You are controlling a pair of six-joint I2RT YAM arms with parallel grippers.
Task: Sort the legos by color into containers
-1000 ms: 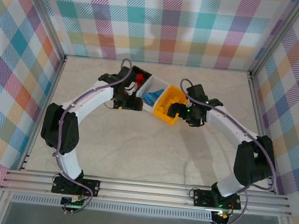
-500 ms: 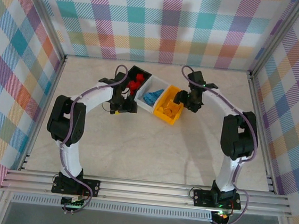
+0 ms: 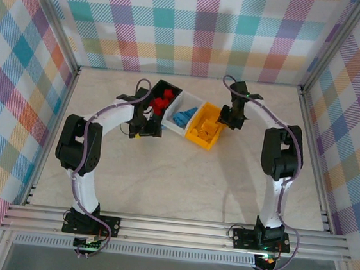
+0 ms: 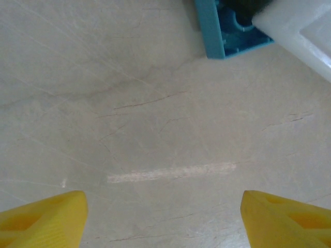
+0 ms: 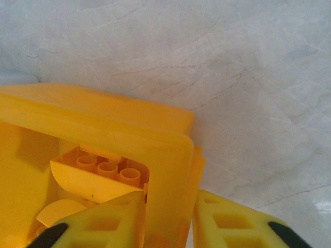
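The right gripper (image 5: 168, 225) pinches the wall of the yellow bin (image 5: 165, 155), one finger inside beside the yellow bricks (image 5: 106, 173). The left gripper (image 4: 163, 217) has its jaws spread over bare table (image 4: 155, 103). Three bins stand side by side. The black bin (image 3: 171, 84) holds red bricks (image 3: 164, 98) and the white bin (image 3: 190, 99) holds blue bricks (image 3: 183, 117). The bricks are too small to count.

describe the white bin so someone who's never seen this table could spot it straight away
Toward the far middle of the pale stone-patterned tabletop, three small open plastic bins form a slanted row. The white rectangular plastic bin is the middle one, between a black plastic bin and a yellow-orange plastic bin. It alone holds blue studded bricks.
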